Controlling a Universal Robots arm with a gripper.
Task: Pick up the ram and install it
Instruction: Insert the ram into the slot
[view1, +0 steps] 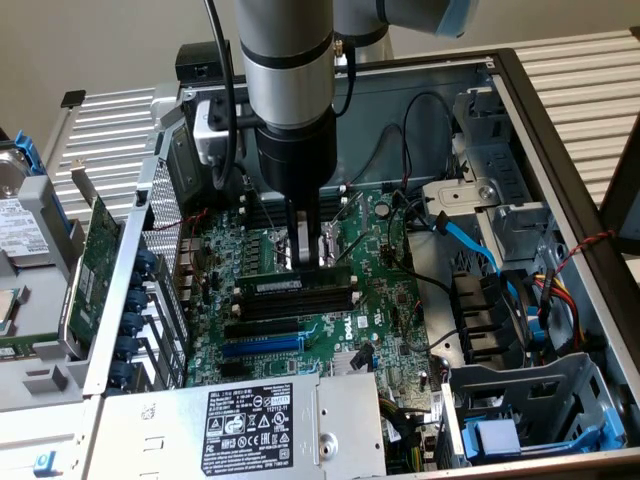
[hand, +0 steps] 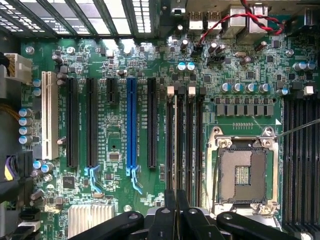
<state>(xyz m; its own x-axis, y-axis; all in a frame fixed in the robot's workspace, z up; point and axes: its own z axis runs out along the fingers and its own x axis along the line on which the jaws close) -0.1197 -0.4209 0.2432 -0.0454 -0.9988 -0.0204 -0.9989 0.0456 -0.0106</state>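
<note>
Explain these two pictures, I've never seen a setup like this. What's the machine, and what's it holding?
It's a robot arm reaching down into an open computer case. One picture is from a camera off to the side; the other looks down from the arm's wrist onto the green main board. The gripper has its fingers shut just above a thin memory stick standing among the black slots. Whether they pinch it, I can't tell.
</note>
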